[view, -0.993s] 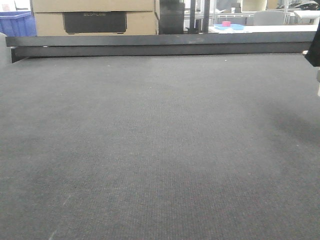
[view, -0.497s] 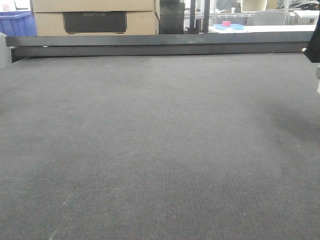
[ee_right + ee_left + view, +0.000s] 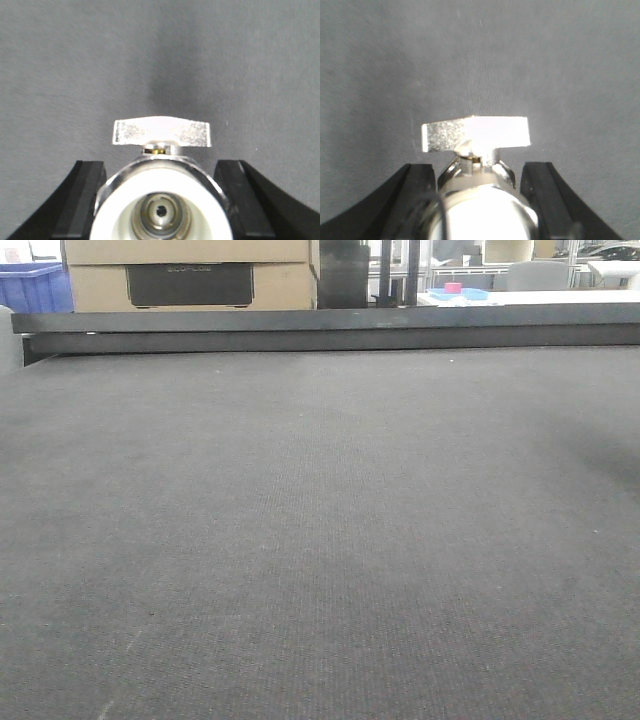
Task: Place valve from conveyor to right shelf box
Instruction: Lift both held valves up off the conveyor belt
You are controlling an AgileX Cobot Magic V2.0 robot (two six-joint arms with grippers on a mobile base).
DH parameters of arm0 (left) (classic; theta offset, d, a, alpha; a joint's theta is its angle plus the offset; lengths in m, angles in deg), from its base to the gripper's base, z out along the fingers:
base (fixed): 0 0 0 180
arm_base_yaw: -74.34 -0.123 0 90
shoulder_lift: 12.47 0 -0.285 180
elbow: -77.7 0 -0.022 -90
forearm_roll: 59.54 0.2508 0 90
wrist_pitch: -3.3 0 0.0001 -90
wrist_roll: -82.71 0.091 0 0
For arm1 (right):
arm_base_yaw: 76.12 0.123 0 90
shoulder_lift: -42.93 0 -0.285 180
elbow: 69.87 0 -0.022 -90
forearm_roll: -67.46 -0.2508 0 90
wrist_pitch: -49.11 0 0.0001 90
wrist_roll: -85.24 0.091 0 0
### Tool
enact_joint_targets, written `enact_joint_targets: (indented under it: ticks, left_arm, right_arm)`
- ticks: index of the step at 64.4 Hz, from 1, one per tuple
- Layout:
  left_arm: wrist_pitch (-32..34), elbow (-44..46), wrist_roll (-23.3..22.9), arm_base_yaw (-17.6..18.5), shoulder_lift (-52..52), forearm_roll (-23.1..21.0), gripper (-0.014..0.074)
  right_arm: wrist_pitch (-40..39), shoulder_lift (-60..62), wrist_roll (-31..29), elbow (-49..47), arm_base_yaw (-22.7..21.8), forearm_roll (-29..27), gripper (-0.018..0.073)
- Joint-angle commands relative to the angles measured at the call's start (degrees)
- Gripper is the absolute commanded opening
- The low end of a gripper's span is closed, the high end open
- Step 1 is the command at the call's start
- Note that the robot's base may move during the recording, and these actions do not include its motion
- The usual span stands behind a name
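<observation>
The conveyor (image 3: 320,540) is a wide dark grey woven belt filling the front view; neither valve nor gripper shows there. In the left wrist view my left gripper (image 3: 479,170) is shut on a silvery valve (image 3: 485,210), its flat metal lever (image 3: 475,132) pointing away above the belt (image 3: 395,60). Seen from the right wrist, my right gripper (image 3: 160,167) is shut on a second valve (image 3: 125,210), white cap end facing the camera, lever (image 3: 161,133) on top. Black fingers (image 3: 82,195) flank its body. The right shelf box is out of view.
A dark metal rail (image 3: 320,330) edges the belt's far side. Behind it stand cardboard boxes (image 3: 190,275), a blue crate (image 3: 30,285) at far left and a blue tray with a pink object (image 3: 455,290) at the back right.
The dark arm part at the right edge of the front view has slid out of the frame. The belt looks the same.
</observation>
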Motion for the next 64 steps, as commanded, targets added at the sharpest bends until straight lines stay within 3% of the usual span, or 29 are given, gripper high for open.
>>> enact_joint_targets:
  ticks: [1, 9, 37, 64]
  left_arm:
    - [0.84, 0.58, -0.71, 0.43, -4.28, -0.31, -0.0111]
    - [1.44, 0.58, -2.62, 0.43, -7.75, -0.31, -0.0111]
    - [2.38, 0.58, -2.63, 0.43, -10.39, 0.02, -0.0111]
    - [3.48, 0.58, -2.63, 0.43, -10.39, 0.13, -0.0111]
  right_arm:
    - [-0.46, 1.82, -0.3, -2.46, 0.0, 0.26, -0.0155]
    - [-1.63, 5.1, -0.3, -2.74, 0.0, 0.26, -0.0155]
    - [-4.59, 18.99, -0.3, -2.74, 0.0, 0.26, -0.0155]
    - [-6.74, 20.27, -0.3, -2.74, 0.0, 0.26, -0.0155]
